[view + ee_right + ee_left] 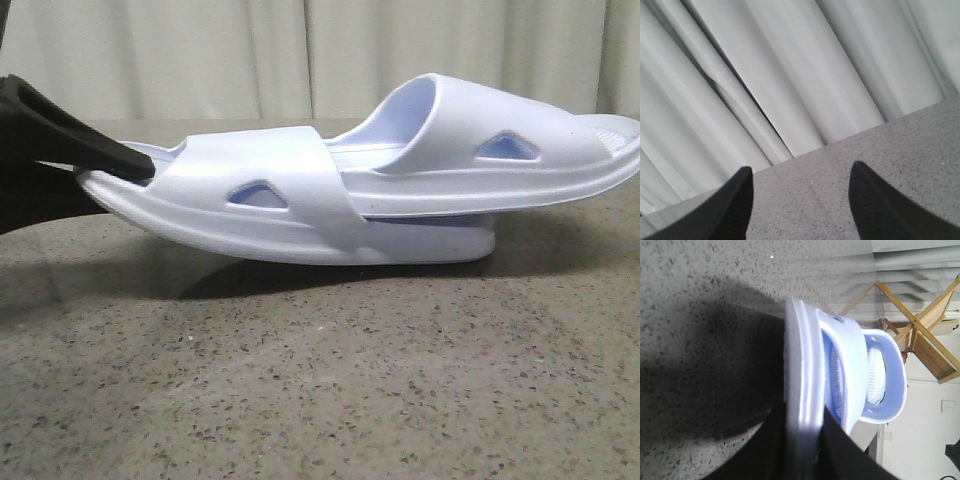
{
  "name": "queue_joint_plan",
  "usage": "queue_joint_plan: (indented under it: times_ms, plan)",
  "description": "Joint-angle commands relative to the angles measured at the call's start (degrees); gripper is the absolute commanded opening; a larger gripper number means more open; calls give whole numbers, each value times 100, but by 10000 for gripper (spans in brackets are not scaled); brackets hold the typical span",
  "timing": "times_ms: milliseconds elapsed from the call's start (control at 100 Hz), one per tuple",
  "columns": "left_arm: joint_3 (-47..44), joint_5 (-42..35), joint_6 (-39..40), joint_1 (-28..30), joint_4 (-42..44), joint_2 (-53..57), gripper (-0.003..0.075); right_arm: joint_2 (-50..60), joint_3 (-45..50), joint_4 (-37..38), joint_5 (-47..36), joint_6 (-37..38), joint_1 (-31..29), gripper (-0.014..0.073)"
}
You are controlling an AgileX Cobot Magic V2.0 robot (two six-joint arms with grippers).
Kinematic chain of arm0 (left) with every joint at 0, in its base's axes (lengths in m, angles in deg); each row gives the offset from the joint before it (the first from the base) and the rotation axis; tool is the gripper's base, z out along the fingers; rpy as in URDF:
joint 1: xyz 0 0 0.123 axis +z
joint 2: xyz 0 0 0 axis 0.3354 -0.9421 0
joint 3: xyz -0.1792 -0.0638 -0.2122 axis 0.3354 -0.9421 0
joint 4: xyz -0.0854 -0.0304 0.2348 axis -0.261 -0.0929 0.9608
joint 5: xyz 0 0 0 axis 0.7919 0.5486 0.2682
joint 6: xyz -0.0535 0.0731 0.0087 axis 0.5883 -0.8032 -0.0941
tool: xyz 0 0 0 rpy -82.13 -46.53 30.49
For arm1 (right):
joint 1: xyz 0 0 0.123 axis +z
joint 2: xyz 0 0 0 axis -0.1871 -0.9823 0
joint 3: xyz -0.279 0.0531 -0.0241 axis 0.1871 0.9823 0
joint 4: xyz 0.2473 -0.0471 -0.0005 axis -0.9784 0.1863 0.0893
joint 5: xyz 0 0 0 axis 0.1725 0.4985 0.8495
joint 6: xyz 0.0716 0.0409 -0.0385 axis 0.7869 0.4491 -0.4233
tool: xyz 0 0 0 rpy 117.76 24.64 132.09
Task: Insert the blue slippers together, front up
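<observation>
The two blue slippers are nested, soles down. The lower slipper (250, 215) rests its right end on the table, and its left end is lifted. The upper slipper (470, 135) is pushed in under the lower one's strap and sticks out to the right. My left gripper (118, 172) is shut on the lower slipper's raised left end. In the left wrist view its black fingers (850, 455) clamp the thick sole (800, 365), with the second slipper (885, 370) beyond it. My right gripper (800, 172) is open over bare table, nothing between its fingers.
The speckled stone table (320, 380) runs back to a pale curtain (300, 50). A wooden folding frame (925, 330) stands beyond the table in the left wrist view. The right gripper does not show in the front view.
</observation>
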Motion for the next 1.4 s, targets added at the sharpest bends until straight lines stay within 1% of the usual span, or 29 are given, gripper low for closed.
queue_joint_plan:
  times_ms: [0, 170, 240, 290, 350, 450, 620, 750, 880, 1000, 1070, 1230, 1390]
  plan:
    - [162, 236, -150, -41, -497, 99, 153, 2, -163, 63, 123, -98, 4, 361]
    - [162, -14, -213, -41, -497, 99, 391, 2, -163, 63, 131, -98, 4, 361]
    - [162, -245, -316, -41, -497, 99, 452, 2, -163, 63, 131, -98, 4, 361]
    - [162, -462, -316, -41, -497, 99, 469, 2, -163, 63, 131, -98, 4, 361]
    - [175, -691, -413, -17, -497, 99, 469, 2, -163, 63, 131, -98, 4, 361]
    - [295, -810, -796, 151, -497, 99, 469, 2, -163, 63, 131, -98, 4, 361]
    - [497, -828, -1255, 685, -497, 99, 469, 2, -163, 92, 103, -98, 4, 361]
    - [528, -785, -1728, 1080, -497, 261, 468, 2, -163, 605, -109, -98, 4, 361]
    - [528, -776, -2604, 1341, -497, 631, 468, 2, -163, 1141, -299, -98, 4, 361]
    - [528, -801, -3356, 1384, -429, 1148, 467, 2, -163, 1549, -340, -98, 4, 361]
    - [528, -865, -3609, 1384, -290, 1456, 467, 2, -163, 1764, -340, -98, 4, 361]
    - [528, -1200, -3701, 1384, 211, 2166, 466, 2, -163, 2110, -340, -98, 4, 361]
    - [380, -1682, -3968, 1160, 222, 2907, 466, 41, -163, 2290, -306, -98, 4, 361]
